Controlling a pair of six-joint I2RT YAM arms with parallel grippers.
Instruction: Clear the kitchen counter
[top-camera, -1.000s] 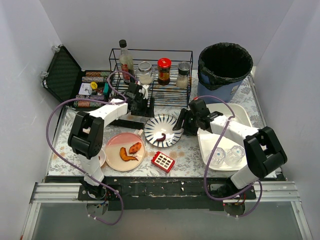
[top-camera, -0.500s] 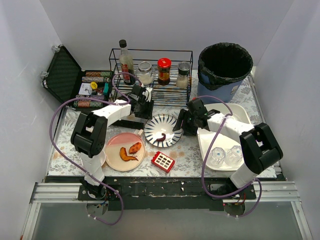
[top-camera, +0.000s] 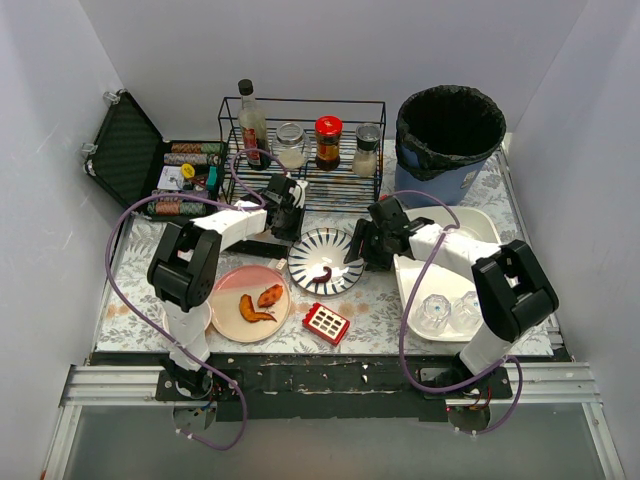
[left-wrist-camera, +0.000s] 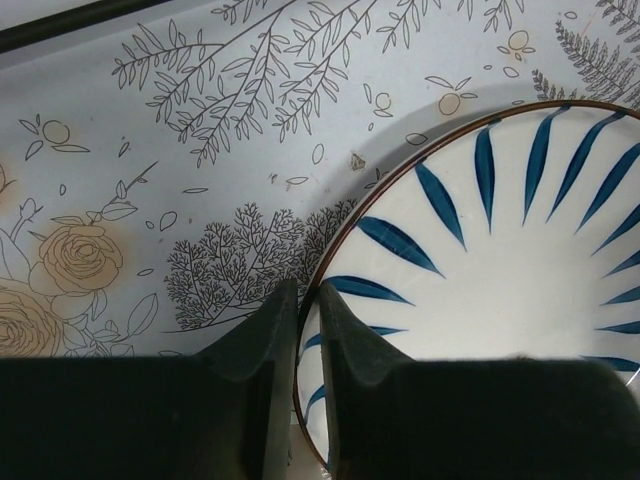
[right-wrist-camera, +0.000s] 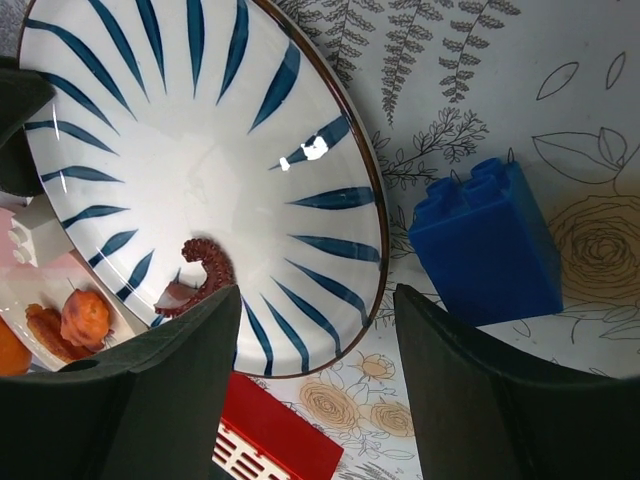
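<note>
A white plate with blue stripes (top-camera: 326, 262) lies in the middle of the kitchen counter (top-camera: 385, 310), with a dark red curled scrap (top-camera: 322, 275) on it. My left gripper (top-camera: 290, 222) is at the plate's far-left rim. In the left wrist view its fingers (left-wrist-camera: 308, 295) are pinched on the plate (left-wrist-camera: 520, 260), one pad inside the rim and one outside over the counter (left-wrist-camera: 200, 150). My right gripper (right-wrist-camera: 315, 292) is open and straddles the plate's near-right rim (right-wrist-camera: 375, 230). One finger is beside the scrap (right-wrist-camera: 195, 275), the other beside a blue brick (right-wrist-camera: 485, 245).
A pink plate (top-camera: 250, 303) with orange food and a red gridded block (top-camera: 326, 322) lie near the front. A white tub (top-camera: 487, 228) with two glasses stands at the right. At the back are a black wire rack (top-camera: 305, 140) of jars, a lined bin (top-camera: 450, 140) and an open case (top-camera: 125, 150).
The left gripper has moved down to the plate's rim and closed on it. The right gripper has shifted slightly left toward the plate, still open.
</note>
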